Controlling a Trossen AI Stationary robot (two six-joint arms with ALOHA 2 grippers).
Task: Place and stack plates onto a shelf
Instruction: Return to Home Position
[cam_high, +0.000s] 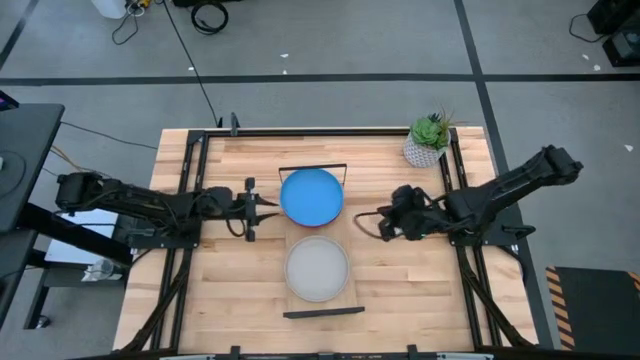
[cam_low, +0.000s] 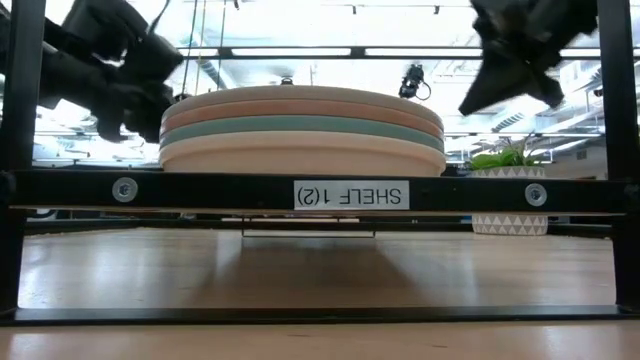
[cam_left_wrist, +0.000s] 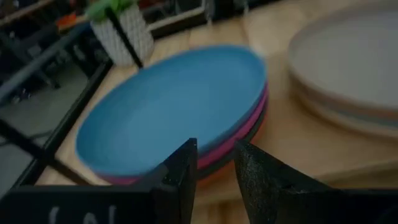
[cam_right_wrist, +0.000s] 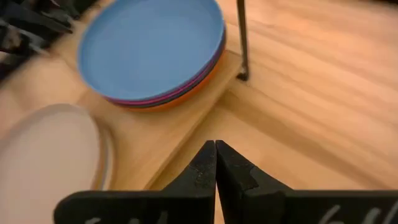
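On the pale-wood shelf (cam_high: 318, 232) stand two stacks of plates. The far stack is topped by a blue plate (cam_high: 312, 195) (cam_left_wrist: 174, 106) (cam_right_wrist: 149, 46), with pink, dark and orange rims under it. The near stack is topped by a grey plate (cam_high: 318, 268) (cam_right_wrist: 43, 155); in the low view its tan, teal and cream rims (cam_low: 300, 130) show. My left gripper (cam_high: 268, 208) (cam_left_wrist: 214, 162) is open with a narrow gap, just left of the blue stack's rim, which it does not touch. My right gripper (cam_high: 383, 210) (cam_right_wrist: 215, 149) is shut over the tabletop, right of the shelf.
Black wire frames close off the shelf's far end (cam_high: 313, 168) and near end (cam_high: 323, 313). A white plant pot (cam_high: 427, 140) (cam_left_wrist: 121, 31) stands at the table's far right. Black rails run along the table's left and right sides. Bare slatted wood lies on both sides of the shelf.
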